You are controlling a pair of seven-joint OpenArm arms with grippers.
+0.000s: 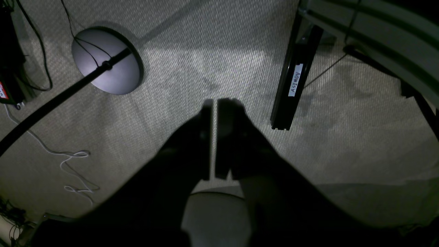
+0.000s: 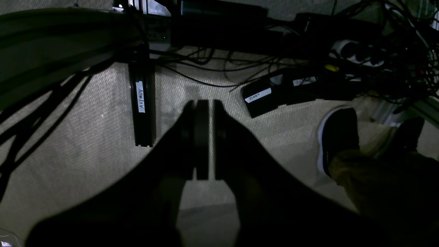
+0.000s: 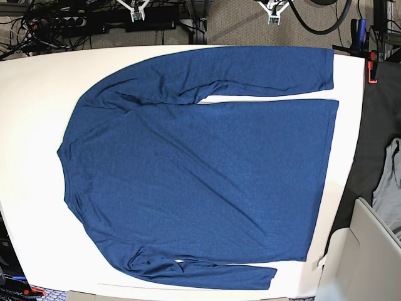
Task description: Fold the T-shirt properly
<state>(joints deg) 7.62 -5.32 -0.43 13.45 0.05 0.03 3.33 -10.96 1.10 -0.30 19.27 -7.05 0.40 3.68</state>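
The T-shirt [image 3: 200,169] lay flat across the white counter [image 3: 37,75], both arms' fingers [image 1: 213,137] [image 2: 205,137] closed on nothing above the floor, so pinching only its top layer risked a lopsided, bunched fold.

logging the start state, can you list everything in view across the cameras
T-shirt: one, dark navy blue, spread flat on the table, sleeves along top and bottom edges
table: one, white, fills the base view
pale grey cloth: one, at the right edge, off the table
lamp base: one, grey disc, on the carpet
labelled black bar: one, on the carpet
cables: many, black, tangled on the floor
shoes: two, black with white soles, on the carpet
left gripper: shut, empty, over carpet
right gripper: shut, empty, over carpet
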